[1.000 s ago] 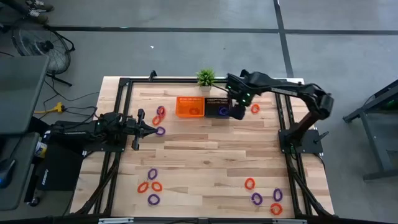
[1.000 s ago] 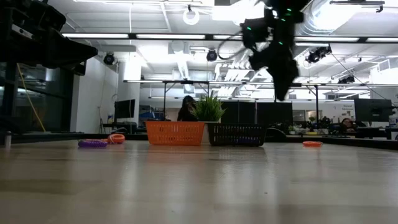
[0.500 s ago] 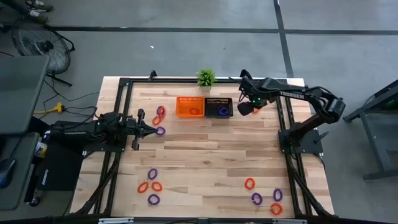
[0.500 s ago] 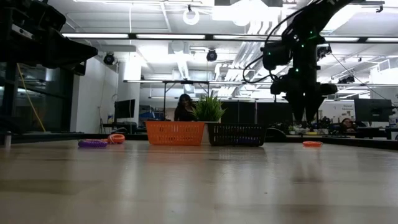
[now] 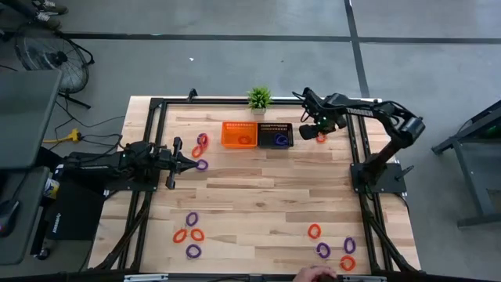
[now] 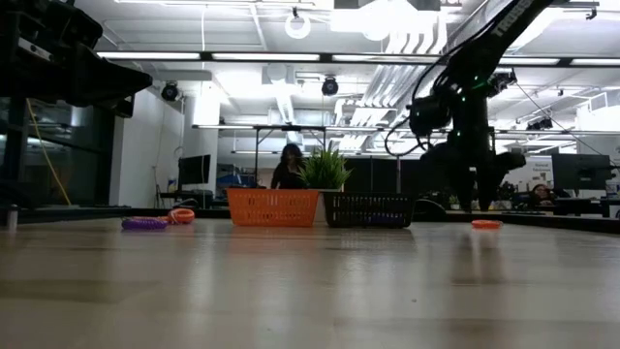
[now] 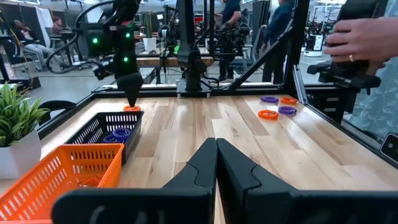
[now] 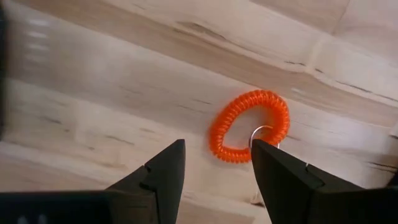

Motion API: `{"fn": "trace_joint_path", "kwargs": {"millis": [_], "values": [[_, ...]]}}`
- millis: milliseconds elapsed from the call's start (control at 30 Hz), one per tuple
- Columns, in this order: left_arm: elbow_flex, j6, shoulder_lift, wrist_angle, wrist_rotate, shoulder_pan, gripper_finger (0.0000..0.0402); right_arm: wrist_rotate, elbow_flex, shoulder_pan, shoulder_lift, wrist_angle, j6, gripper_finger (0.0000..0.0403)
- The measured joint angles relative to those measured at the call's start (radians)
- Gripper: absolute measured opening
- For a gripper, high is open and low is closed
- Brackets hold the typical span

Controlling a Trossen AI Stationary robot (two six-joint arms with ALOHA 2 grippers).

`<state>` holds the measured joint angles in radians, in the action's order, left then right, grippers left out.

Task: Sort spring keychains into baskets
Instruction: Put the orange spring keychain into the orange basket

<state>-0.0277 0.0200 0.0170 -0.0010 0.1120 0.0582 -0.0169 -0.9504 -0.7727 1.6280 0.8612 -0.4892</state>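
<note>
Left of the bright orange mesh plastic basket [image 5: 239,135], the left gripper [image 5: 182,162] is seen clenched and empty above the wooden worktop [image 5: 258,196]. Right of that basket stands the black mesh basket [image 5: 275,135]; further right lies an orange-red coiled spring keychain [image 8: 250,126], over which the right gripper [image 8: 217,171] is poised with fingers parted. For a sound grasp, the coil should be straddled before closing.

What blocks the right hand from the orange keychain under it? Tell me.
Nothing visible. The right hand hangs open over the orange keychain, which lies alone on bare table, with no other thing between them. The black basket sits off to one side.
</note>
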Motion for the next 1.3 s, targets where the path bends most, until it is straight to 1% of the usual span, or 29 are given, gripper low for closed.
{"fn": "trace_joint_path", "kwargs": {"millis": [400,600,733,1100,1200,1300], "values": [[0.000,0.000,0.000,0.000,0.000,0.000,0.0001,0.025,0.000,-0.018,0.107,-0.039,0.024,0.0179],[0.000,0.000,0.000,0.000,0.000,0.000,0.0001,0.070,-0.005,-0.019,0.130,-0.052,0.049,0.0169],[0.000,0.000,0.000,0.000,0.000,0.000,0.0001,0.078,-0.004,-0.014,0.135,-0.050,0.058,0.0142],[0.000,0.000,0.000,0.000,0.000,0.000,0.0001,0.087,-0.003,0.000,0.137,-0.037,0.098,0.0038],[0.000,0.000,0.000,0.000,0.000,0.000,0.0001,0.084,-0.002,0.004,0.137,-0.036,0.098,0.0020],[0.000,0.000,0.000,0.000,0.000,0.000,0.0001,0.080,-0.001,0.010,0.130,-0.034,0.106,0.0015]]}}
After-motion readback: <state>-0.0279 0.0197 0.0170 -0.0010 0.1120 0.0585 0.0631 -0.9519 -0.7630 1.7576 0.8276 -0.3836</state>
